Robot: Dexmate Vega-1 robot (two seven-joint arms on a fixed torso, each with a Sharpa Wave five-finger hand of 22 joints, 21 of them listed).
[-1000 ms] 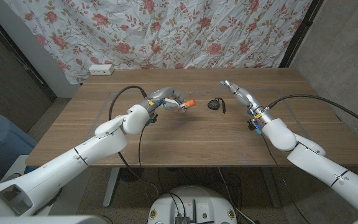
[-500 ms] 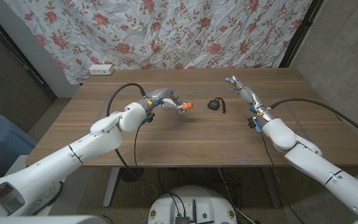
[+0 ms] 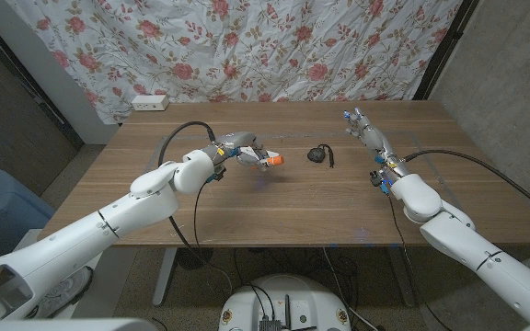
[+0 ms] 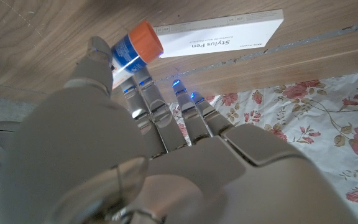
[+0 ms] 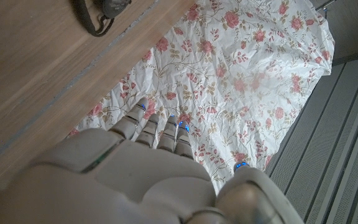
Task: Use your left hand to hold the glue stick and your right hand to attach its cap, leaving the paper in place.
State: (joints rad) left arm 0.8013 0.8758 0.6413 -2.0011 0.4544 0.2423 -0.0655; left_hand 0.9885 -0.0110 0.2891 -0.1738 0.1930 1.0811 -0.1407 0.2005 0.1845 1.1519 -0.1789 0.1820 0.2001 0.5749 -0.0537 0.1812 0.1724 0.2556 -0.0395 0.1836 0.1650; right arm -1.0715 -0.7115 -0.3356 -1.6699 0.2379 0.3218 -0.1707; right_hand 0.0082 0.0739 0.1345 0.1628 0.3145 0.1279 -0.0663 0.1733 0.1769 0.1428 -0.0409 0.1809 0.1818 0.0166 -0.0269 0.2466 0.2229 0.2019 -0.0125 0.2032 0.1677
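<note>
My left hand point(image 3: 240, 147) hovers over the middle of the table and grips the glue stick point(image 3: 271, 160) by its body. The stick has a blue and white label and an orange end point(image 4: 145, 40) that pokes out past my fingers point(image 4: 146, 93) toward the robot's right. In the left wrist view the glue stick point(image 4: 131, 55) sits between thumb and fingers of the left hand point(image 4: 129, 155). My right hand point(image 3: 366, 131) is raised over the table's right side, fingers stretched out, holding nothing. It also appears in its own wrist view, where the right hand point(image 5: 148, 171) faces the curtain.
A small black object with a strap point(image 3: 318, 153) lies on the wooden table point(image 3: 274, 207) between the hands, and this black object point(image 5: 101, 11) is also in the right wrist view. A white box labelled Stylus Pen point(image 4: 219, 37) lies beneath my left hand. A white power strip point(image 3: 150, 103) sits behind the back left corner.
The right hand has drawn back toward the far right, away from the black object. The left hand has tipped the glue stick's orange end slightly lower.
</note>
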